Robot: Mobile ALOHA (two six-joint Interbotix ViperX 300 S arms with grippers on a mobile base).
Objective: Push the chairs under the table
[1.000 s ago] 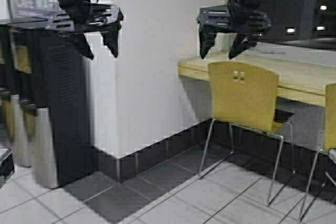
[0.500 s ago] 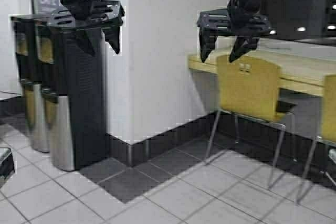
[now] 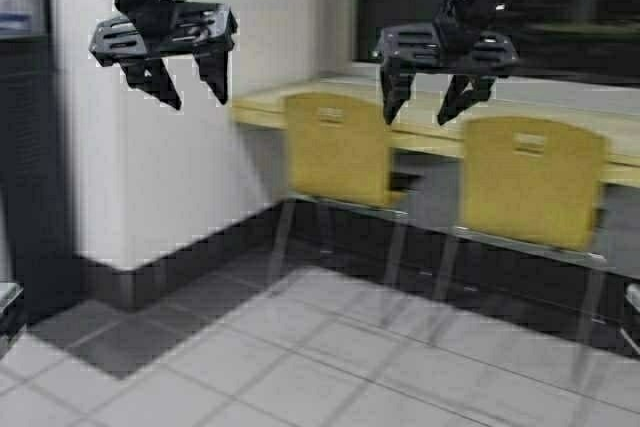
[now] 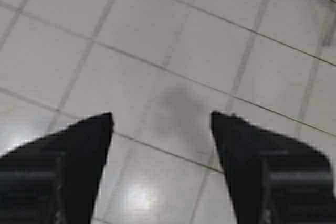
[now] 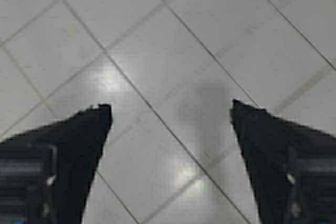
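Two mustard-yellow chairs stand with their backs toward me at the long pale-wood table (image 3: 262, 103). The left chair (image 3: 335, 150) is at the table's left end, the right chair (image 3: 530, 182) is farther right. Both have thin chrome legs on the tiled floor. My left gripper (image 3: 194, 97) hangs open and empty, high at the left in front of the white wall. My right gripper (image 3: 432, 109) hangs open and empty, high above the gap between the two chairs. Both wrist views show only floor tiles between open jaws (image 4: 161, 124) (image 5: 170, 111).
A white wall column (image 3: 190, 187) with a dark tiled skirting stands at the left. A dark machine (image 3: 25, 147) is at the far left edge. A dark window (image 3: 560, 7) runs above the table. Pale floor tiles (image 3: 300, 367) lie in front of the chairs.
The robot has turned right: the whole scene has shifted left. The dark machines have slid almost out of view and a second chair has come fully into view. The grippers keep their pose.
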